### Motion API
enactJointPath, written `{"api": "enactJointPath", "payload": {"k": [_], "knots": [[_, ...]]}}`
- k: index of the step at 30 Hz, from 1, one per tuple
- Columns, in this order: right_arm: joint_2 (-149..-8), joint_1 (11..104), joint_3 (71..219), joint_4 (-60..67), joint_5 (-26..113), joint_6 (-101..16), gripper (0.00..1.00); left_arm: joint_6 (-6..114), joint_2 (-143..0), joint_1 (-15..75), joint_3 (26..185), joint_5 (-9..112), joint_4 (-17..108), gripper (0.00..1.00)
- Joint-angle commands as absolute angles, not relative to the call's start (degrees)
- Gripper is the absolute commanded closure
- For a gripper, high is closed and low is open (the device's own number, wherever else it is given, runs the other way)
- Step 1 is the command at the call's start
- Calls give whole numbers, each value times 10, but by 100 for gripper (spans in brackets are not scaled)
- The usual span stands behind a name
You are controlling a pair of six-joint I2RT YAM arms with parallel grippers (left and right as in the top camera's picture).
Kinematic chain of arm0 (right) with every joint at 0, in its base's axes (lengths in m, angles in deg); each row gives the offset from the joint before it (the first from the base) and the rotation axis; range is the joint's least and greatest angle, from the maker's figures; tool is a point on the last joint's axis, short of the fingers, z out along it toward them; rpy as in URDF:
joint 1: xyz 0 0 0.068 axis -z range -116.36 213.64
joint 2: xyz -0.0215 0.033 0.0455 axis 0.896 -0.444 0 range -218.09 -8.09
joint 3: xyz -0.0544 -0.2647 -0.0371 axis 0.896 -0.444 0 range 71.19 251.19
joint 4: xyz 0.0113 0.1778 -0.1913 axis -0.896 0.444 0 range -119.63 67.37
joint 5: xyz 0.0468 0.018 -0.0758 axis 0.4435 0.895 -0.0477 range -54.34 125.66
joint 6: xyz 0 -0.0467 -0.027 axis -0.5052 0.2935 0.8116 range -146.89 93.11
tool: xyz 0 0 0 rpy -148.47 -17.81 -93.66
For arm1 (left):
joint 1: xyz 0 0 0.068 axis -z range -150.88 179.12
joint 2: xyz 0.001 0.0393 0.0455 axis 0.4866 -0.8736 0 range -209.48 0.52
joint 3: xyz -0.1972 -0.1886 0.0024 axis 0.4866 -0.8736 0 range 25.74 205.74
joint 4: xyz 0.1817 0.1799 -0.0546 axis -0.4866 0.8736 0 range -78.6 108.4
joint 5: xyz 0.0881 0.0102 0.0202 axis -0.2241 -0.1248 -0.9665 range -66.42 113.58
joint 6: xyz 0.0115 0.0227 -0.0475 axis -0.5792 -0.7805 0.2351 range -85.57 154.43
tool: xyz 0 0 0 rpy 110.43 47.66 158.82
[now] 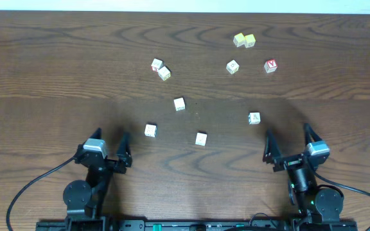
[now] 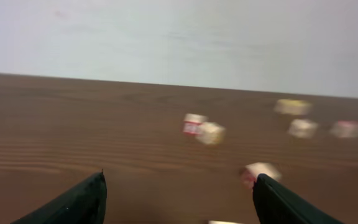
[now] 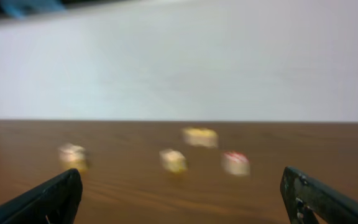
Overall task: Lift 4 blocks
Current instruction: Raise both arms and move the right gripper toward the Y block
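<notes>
At the opening step: none of the small whitish wooden alphabet cubes (image 1: 179, 104) off the dark wooden table (image 1: 44, 64) yet. Left hand (image 1: 111, 135) spread wide, empty; right hand (image 1: 286, 130) likewise wide and empty. Just ahead of the left hand, slightly to its right: one whitish cube (image 1: 150, 130). Further right, between the two hands: another (image 1: 201, 138). Ahead of the right hand, a little to its left: a third (image 1: 254, 118). Next, probably: reach forward, lower the open hand astride the nearest cube, close squarely on opposite faces. Best left alone: the red-lettered cube (image 1: 271, 65) and the yellow-tinted pair (image 1: 244, 40), well beyond the right hand.
</notes>
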State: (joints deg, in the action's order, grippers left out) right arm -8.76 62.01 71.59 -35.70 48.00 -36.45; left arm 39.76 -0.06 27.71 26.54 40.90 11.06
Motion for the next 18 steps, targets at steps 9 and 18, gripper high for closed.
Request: {"api": "enactJointPath", "payload": {"k": [9, 18], "knots": [[-85, 617, 718, -533, 733, -583, 1, 563, 3, 276, 290, 736, -24, 24], [-126, 637, 886, -410, 733, -504, 1, 446, -97, 274, 541, 660, 209, 24]]}}
